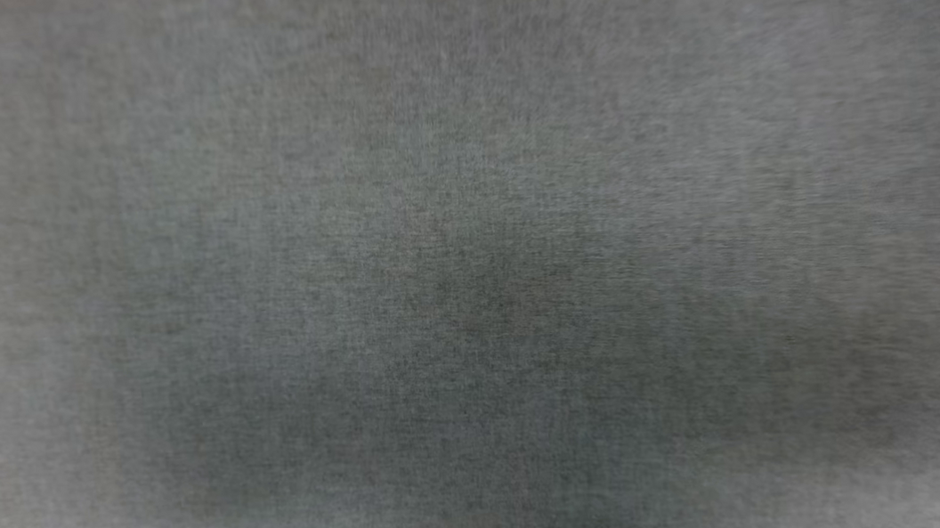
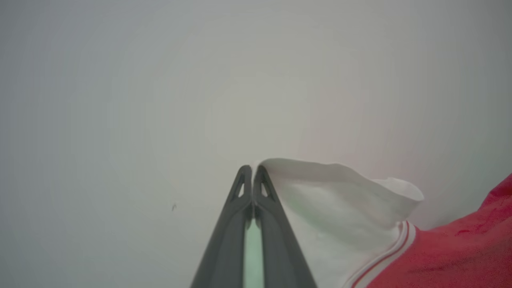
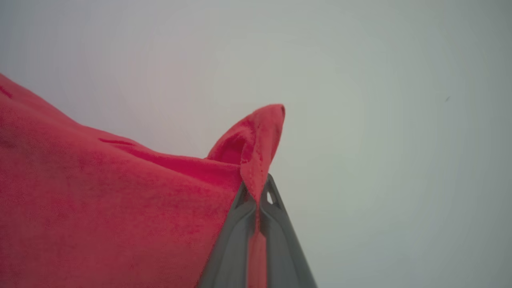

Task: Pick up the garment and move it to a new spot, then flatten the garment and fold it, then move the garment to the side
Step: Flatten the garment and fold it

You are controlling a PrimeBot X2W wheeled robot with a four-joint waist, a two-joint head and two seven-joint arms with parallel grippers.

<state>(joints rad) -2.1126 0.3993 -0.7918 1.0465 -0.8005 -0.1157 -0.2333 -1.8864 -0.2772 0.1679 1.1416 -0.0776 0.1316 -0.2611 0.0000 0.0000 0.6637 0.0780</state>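
Left claw (image 2: 253, 170): jaws closed tip to tip, with the edge of the white sleeve end (image 2: 340, 208) pinched at the very tips. The bite is thin, at the cloth's rim only.

Right claw (image 3: 260, 188): jaws closed on a red hemmed corner, with red cloth visible between the fingers and a small peak of fabric standing above the tips. This bite is deeper than the left one.

Garment (image 3: 100, 208): a red jersey shirt, held by both claws. From the left claw the white sleeve runs past a striped trim band (image 2: 384, 256) into the red body; from the right claw the red body falls away in a broad slack sheet. By judgement it spans the space between the two claws. Whether it hangs free or touches anything below cannot be told.

Surroundings: plain pale background (image 2: 120, 100) behind each claw. The head view gives a blurred grey woven surface (image 1: 470, 264), unidentified.

Handling assessment: soft, light, limp, not fragile; it sags and creases readily. Hems, trim bands and corners are the sound holds. The shallow left pinch is judged liable to slip under tension.
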